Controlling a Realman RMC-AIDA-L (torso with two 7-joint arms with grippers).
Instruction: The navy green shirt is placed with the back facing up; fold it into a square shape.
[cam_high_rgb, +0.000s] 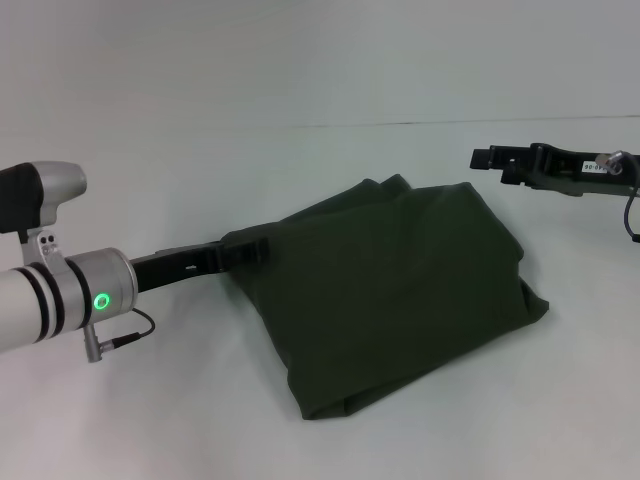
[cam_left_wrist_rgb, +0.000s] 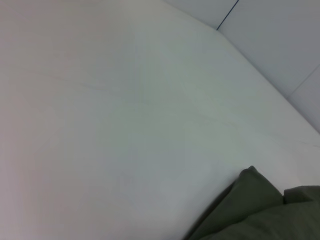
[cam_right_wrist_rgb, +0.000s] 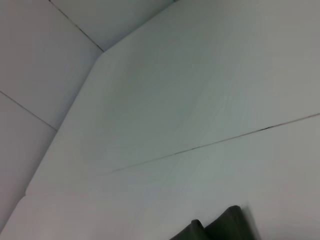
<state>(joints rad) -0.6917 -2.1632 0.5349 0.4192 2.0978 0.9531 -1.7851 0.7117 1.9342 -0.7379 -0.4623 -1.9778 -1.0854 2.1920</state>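
The navy green shirt (cam_high_rgb: 400, 290) lies folded into a bulky, roughly square heap in the middle of the white table. My left gripper (cam_high_rgb: 248, 250) reaches in from the left and is open at the shirt's left edge, where the cloth rises to meet it. A fingertip shows in front of the fabric. One corner of the shirt (cam_left_wrist_rgb: 260, 210) also shows in the left wrist view. My right gripper (cam_high_rgb: 488, 158) hovers at the far right, above the table and apart from the shirt's far right corner.
The white table (cam_high_rgb: 150, 420) extends around the shirt on all sides, and its far edge meets a pale wall (cam_high_rgb: 300, 60). A thin seam (cam_right_wrist_rgb: 210, 145) crosses the tabletop in the right wrist view.
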